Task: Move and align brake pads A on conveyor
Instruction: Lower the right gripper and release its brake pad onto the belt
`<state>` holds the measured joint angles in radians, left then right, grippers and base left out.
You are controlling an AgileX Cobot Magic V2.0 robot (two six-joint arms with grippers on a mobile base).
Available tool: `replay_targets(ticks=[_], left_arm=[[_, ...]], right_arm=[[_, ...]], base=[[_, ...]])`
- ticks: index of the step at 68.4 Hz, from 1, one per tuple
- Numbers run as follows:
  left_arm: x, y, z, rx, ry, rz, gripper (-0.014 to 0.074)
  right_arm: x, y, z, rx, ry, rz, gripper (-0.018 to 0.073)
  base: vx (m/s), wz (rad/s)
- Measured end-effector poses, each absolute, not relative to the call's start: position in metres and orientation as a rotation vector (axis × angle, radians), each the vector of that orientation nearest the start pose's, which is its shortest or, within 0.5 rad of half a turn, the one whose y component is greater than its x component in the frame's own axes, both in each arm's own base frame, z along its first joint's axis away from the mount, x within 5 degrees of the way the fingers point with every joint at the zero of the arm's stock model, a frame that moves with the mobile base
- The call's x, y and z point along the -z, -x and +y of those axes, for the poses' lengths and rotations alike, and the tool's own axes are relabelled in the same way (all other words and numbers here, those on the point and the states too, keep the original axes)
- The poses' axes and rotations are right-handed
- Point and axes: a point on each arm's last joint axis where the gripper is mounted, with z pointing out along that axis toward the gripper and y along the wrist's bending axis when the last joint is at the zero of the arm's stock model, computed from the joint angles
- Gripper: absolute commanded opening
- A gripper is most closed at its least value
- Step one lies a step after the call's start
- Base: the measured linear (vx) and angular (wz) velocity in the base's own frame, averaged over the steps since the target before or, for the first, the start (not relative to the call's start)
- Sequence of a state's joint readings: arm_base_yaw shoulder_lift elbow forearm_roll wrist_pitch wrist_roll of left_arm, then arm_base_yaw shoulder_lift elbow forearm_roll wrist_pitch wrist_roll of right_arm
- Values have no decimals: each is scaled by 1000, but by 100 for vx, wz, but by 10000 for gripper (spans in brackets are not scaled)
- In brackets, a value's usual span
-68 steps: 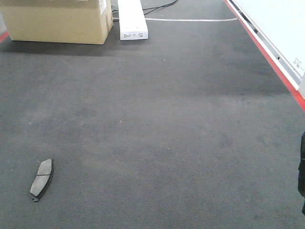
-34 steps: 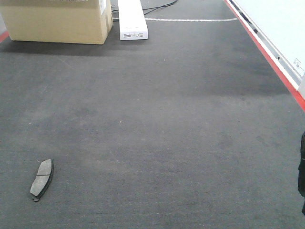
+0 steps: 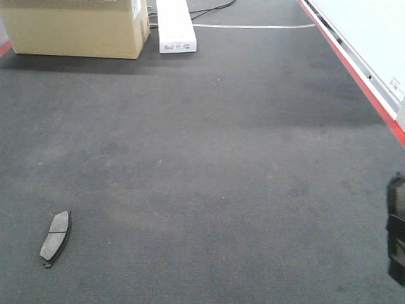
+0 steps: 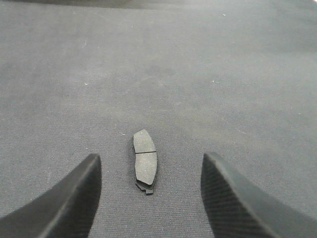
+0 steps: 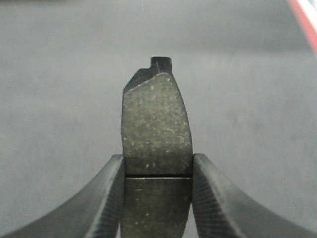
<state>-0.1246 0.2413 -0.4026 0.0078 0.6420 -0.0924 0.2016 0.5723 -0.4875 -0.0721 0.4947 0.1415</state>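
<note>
One brake pad A (image 3: 56, 230) lies flat on the charcoal conveyor (image 3: 221, 158) at the near left, long axis running roughly away from me. In the left wrist view this brake pad (image 4: 144, 148) sits on the belt between the wide-apart fingers of my left gripper (image 4: 149, 155), which is open, hovers above it and touches nothing. My right gripper (image 5: 157, 156) is shut on a second brake pad (image 5: 156, 119), pinching it at its cross groove and holding it clear of the belt. In the front view the right gripper (image 3: 397, 234) shows only as a dark shape at the right edge.
A cardboard box (image 3: 76, 28) and a long white box (image 3: 175, 25) stand at the belt's far end. A red stripe (image 3: 354, 69) and a white side panel (image 3: 373, 31) run along the right edge.
The dark shape of my right gripper has come a little further into the front view from the right edge. The pad on the belt has not moved.
</note>
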Motion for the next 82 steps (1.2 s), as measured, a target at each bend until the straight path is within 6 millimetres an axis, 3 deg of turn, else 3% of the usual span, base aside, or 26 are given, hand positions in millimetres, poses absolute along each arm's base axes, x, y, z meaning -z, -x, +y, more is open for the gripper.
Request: replay_targets(ticks=[11, 18, 41, 55, 66, 82], left_arm=[[-276, -56, -7, 133, -35, 1966, 433], [-276, -56, -7, 133, -35, 1966, 433], [-276, -56, -7, 133, -35, 1966, 433], [-276, -56, -7, 133, -35, 1966, 433], [-276, -56, -7, 133, -35, 1966, 433], [-276, -56, -7, 133, -35, 1966, 433]], right_arm=[[-297, -150, 28, -131, 94, 2199, 9], [-292, -181, 35, -139, 83, 2307, 13], [-232, -267, 53, -91, 90, 2665, 27], [-204, -301, 60, -50, 165, 2787, 45], [-187, -320, 63, -22, 195, 2863, 146], [-179, -331, 65, -6, 221, 2873, 388]], base=[[0, 0], [0, 0], [0, 0], [0, 0], [0, 0], [0, 0]])
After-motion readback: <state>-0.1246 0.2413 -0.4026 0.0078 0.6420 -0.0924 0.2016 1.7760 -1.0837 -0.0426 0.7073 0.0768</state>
